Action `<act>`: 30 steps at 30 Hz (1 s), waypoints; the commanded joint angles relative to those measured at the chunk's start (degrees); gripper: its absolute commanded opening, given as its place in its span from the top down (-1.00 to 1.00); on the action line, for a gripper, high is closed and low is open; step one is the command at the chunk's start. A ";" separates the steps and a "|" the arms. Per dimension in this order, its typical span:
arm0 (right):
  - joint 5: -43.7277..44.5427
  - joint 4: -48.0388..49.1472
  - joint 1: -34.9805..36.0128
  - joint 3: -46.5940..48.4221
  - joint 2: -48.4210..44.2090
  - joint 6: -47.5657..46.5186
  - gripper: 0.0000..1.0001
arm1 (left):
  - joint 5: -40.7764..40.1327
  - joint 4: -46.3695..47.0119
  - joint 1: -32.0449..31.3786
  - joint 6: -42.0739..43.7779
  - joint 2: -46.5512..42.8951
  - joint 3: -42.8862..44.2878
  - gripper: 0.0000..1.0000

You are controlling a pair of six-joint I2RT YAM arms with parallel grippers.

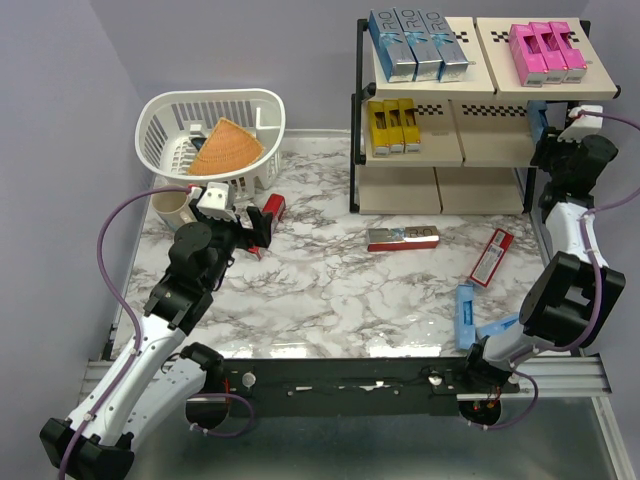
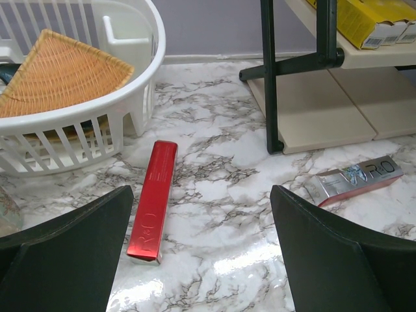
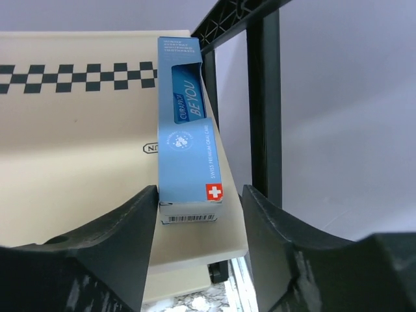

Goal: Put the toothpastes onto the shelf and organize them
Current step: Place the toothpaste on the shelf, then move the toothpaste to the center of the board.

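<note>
Top external: high above and behind the near edge of the marble table; angled down and forward; far off; shelf and white basket both in frame
Left wrist: well above the tabletop; facing the basket and the shelf's left post
Right wrist: very near the shelf's right end; looking along a beige panel
Shared: red carton and silver carton in top and left wrist; shelf's right end in top and right wrist

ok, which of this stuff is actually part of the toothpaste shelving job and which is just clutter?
Job: shelf; silver-blue cartons, pink cartons, yellow cartons on it; blue Be You carton at its right edge; on the table: red carton, silver carton, red-and-white carton, light blue carton.

Lying about: white basket, woven wedge in it, beige cup.
</note>
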 commanded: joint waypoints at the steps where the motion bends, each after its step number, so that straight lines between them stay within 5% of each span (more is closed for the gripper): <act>1: 1.93 1.90 -0.65 -0.81 -1.35 1.49 -0.28 | 0.89 0.97 0.27 0.75 -0.15 -0.41 -0.98; 8: 1.75 4.97 -0.65 -6.86 -8.81 7.11 -0.45 | 0.80 0.10 0.27 0.49 -1.29 0.20 -0.98; 18: 5.09 -8.43 0.66 -27.86 -31.75 42.25 -0.74 | 2.47 0.27 0.27 -1.18 -6.91 -0.15 -0.98; 30: 3.51 -48.96 7.44 -33.42 -45.03 34.37 -0.89 | 3.18 0.09 0.36 -1.71 -9.82 -0.24 -0.98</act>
